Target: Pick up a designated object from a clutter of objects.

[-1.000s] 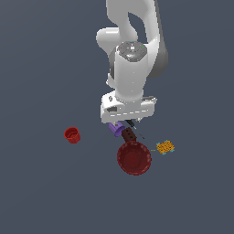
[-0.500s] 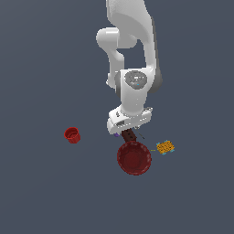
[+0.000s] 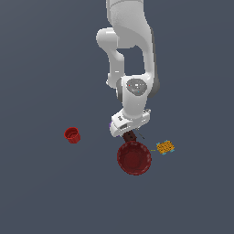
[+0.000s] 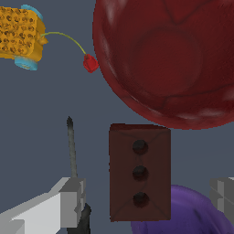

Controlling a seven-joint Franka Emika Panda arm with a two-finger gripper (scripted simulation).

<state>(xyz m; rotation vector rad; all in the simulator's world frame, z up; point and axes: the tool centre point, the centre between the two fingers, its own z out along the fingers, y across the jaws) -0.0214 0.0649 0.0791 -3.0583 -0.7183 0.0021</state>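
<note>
Landmark: the bowl [image 3: 134, 158]. The block [image 4: 139, 172] lies just beside the bowl's rim, between the bowl and the purple cup [image 4: 183, 212], under the gripper [image 4: 148, 201], with the screwdriver [image 4: 73, 169] alongside the block. The waffle-like piece [image 3: 165, 147] lies near the bowl toward the exterior view's right, and the small cup [image 3: 72, 135] stands well apart from the bowl toward the exterior view's left.

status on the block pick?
Gripper open, fingers astride brown block. Block ungrasped. Red bowl, purple cup and screwdriver crowd it.
</note>
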